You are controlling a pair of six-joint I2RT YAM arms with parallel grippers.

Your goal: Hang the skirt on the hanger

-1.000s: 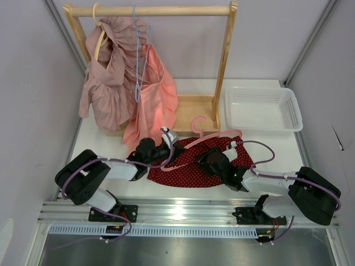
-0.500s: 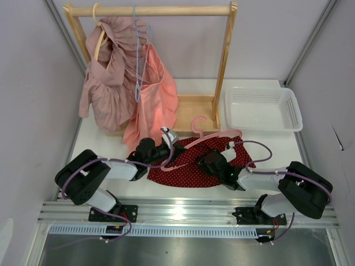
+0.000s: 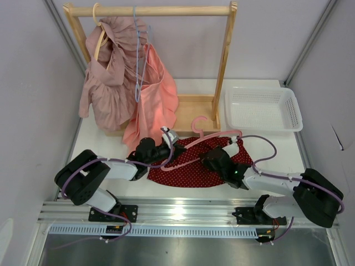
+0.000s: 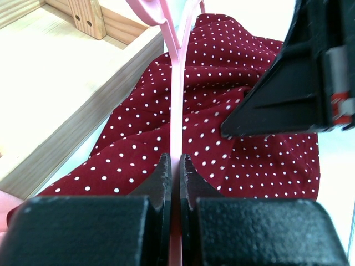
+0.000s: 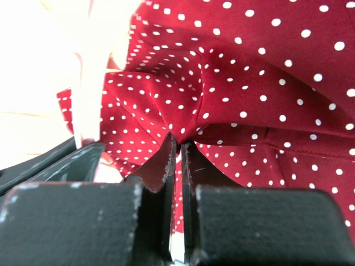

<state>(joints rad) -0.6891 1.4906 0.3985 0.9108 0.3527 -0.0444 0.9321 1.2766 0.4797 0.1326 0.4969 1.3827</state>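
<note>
Left tool (image 4: 173,166) clamps the hanger (image 4: 176,100) — its arm runs up frame centre, over the skirt (image 4: 266,166) (right tool (image 5: 176,145) pinches a fold).

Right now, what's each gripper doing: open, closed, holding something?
Left gripper: closed on the pink hanger.
Right gripper: closed on a fold of the skirt.

Reaching low and inward from opposite sides, the left tool (image 4: 173,166) and the right tool (image 5: 176,147) each have jaws pinched tight.
</note>
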